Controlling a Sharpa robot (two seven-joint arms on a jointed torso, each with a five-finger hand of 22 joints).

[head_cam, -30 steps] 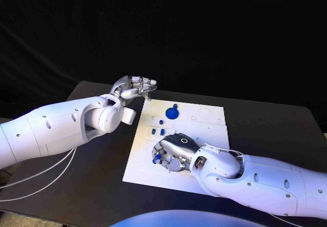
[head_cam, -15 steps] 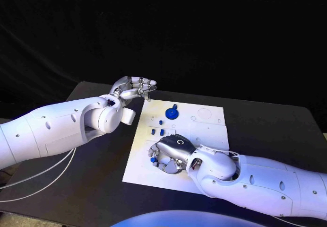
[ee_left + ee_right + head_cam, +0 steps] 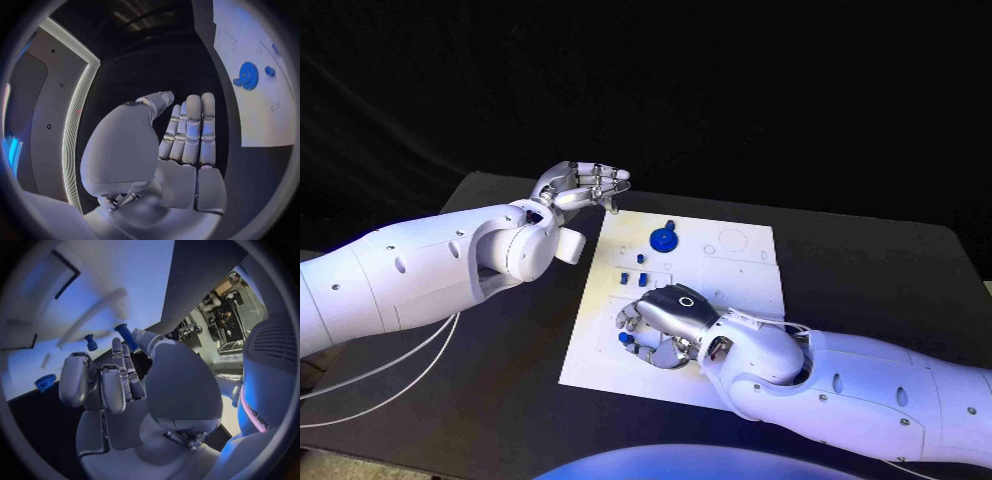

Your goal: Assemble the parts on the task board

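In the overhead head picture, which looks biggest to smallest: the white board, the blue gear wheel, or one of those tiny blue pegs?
1. White rectangular task board, by far the largest.
2. Round blue gear.
3. Small blue peg, the smallest.

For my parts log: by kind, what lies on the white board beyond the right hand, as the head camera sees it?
Blue gear: 1
Small blue pieces between the gear and the right hand: 3
Total: 4 on the task board; the pieces partly hidden at the hand are not counted.
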